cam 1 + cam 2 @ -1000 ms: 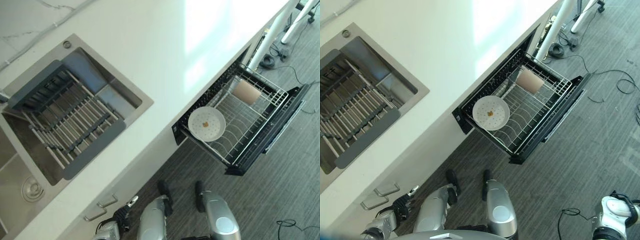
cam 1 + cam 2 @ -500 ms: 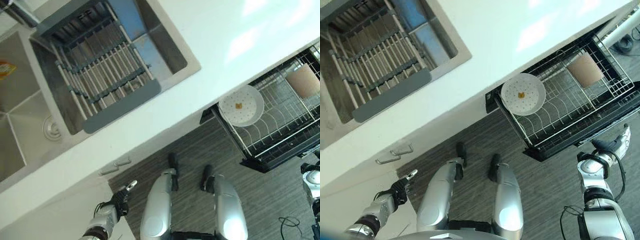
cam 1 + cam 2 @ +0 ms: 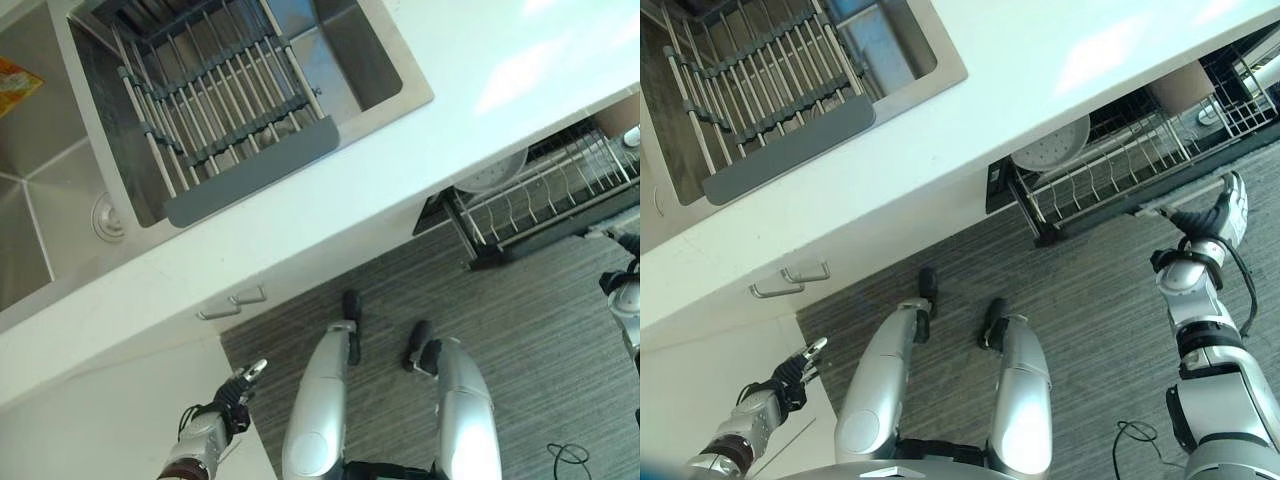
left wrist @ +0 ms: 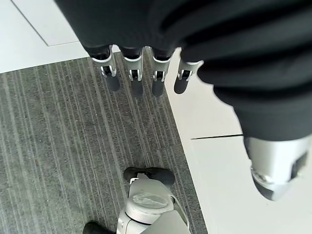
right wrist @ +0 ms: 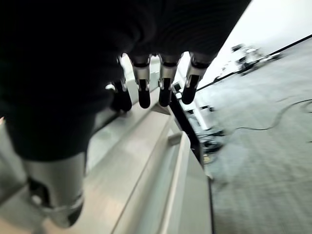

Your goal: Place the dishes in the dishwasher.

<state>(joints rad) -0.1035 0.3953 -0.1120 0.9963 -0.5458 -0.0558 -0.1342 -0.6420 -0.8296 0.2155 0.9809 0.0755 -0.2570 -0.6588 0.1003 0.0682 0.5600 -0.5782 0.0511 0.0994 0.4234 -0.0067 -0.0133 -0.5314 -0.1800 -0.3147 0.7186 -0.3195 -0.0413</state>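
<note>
The dishwasher drawer (image 3: 1095,205) sticks out from under the white counter (image 3: 1040,70), most of its wire rack tucked beneath the edge. A white dotted plate (image 3: 1052,152) stands at the rack's left end and a brown cup (image 3: 1181,86) lies further right. My right hand (image 3: 1223,203) is at the drawer's front panel (image 5: 146,161), its fingers (image 5: 163,87) straight and open against the panel. My left hand (image 3: 228,396) hangs low beside the white cabinet, its fingers (image 4: 134,75) straight and holding nothing.
A steel sink (image 3: 60,200) with a grey roll-up drying rack (image 3: 215,110) across it sits in the counter at the upper left. An orange item (image 3: 15,85) lies in the sink's corner. Two cabinet handles (image 3: 232,303) project below the counter. Grey striped floor lies below.
The camera has shifted. The drawer has slid further in under the counter, so the plate is half hidden. My right hand has come down to the drawer's front panel.
</note>
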